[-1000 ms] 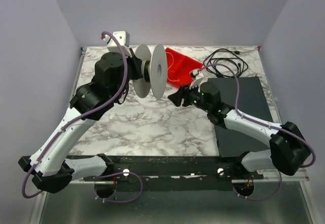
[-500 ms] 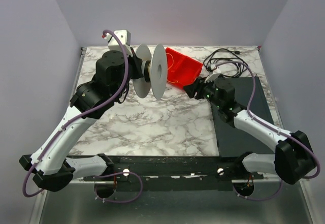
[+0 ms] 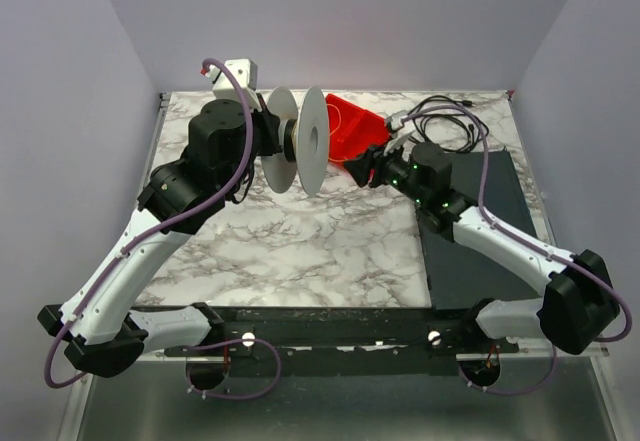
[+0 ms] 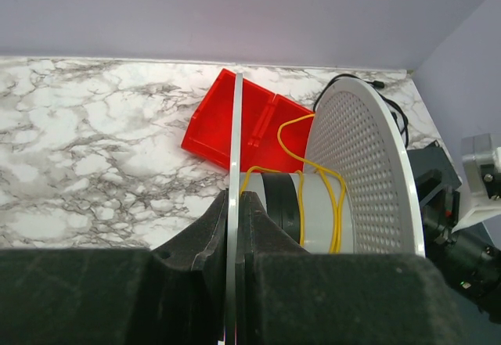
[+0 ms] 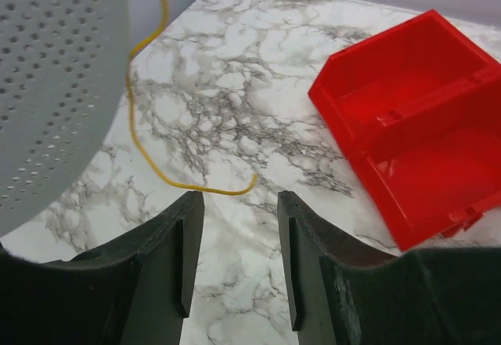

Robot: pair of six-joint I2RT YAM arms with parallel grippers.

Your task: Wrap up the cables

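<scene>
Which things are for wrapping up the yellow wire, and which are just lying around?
For the job:
thin yellow wire
white spool
left gripper, jaws shut on the spool's flange
right gripper, jaws open near the wire's loose end

Just lying about:
red bin
black cord coil
dark mat

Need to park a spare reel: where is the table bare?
Free: the wide stretch of marble table from the spool to the near edge, left of the dark mat. Crowded: back right, where red bin, black cord, yellow wire and right gripper bunch together.
</scene>
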